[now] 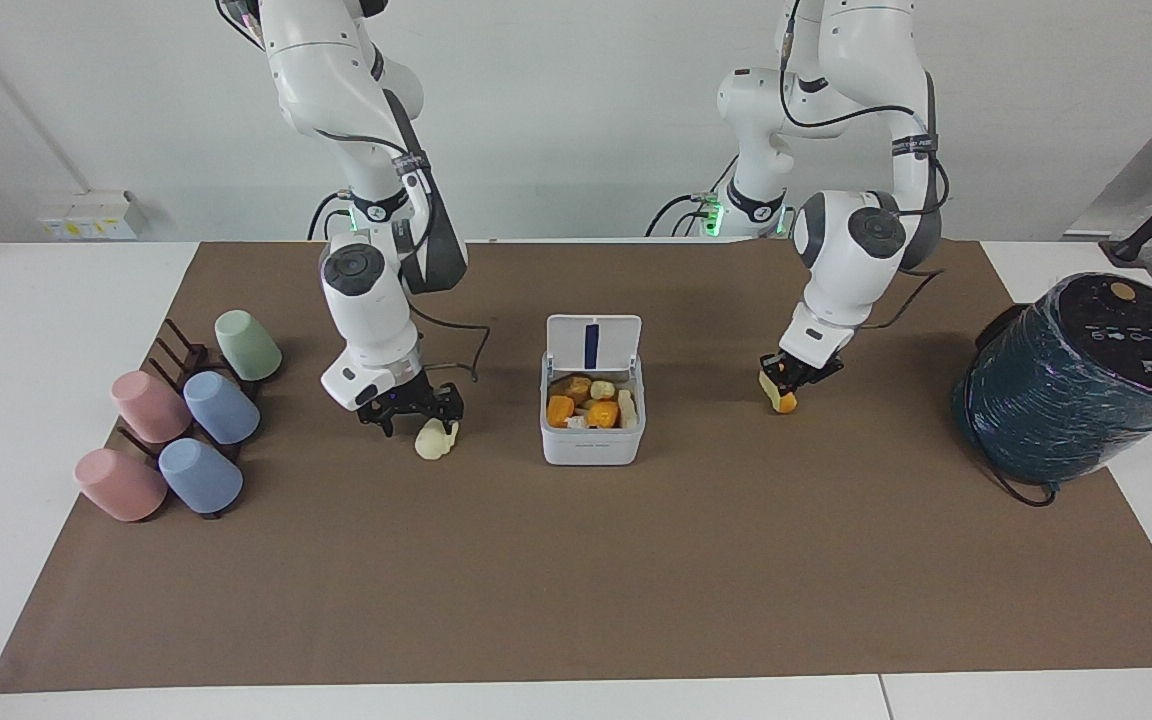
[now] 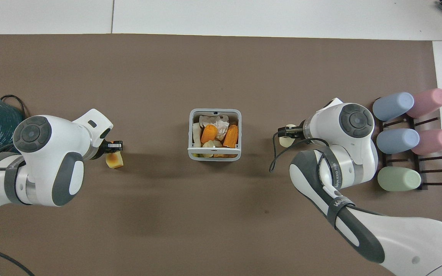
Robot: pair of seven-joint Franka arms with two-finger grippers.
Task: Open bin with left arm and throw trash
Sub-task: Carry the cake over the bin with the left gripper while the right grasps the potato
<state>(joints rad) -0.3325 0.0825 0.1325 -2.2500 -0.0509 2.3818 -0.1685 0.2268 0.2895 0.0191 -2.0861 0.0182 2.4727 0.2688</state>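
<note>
The white bin (image 1: pixel 591 445) stands mid-mat with its lid (image 1: pixel 593 343) raised; several orange and cream trash pieces lie inside. In the overhead view the bin's rim (image 2: pixel 214 157) frames them. Toward the left arm's end, my left gripper (image 1: pixel 789 384) (image 2: pixel 113 148) is shut on the yellow chunk with the orange patch (image 1: pixel 782 399) (image 2: pixel 115 161), which sits low at the mat. My right gripper (image 1: pixel 418 419) (image 2: pixel 284 132) is open, down at the cream-white lump (image 1: pixel 432 441) (image 2: pixel 284 140) beside the bin.
Several pastel cups (image 1: pixel 186 430) lie on a dark rack at the right arm's end of the mat. A big dark teal wrapped cylinder (image 1: pixel 1076 375) with a cable stands at the left arm's end.
</note>
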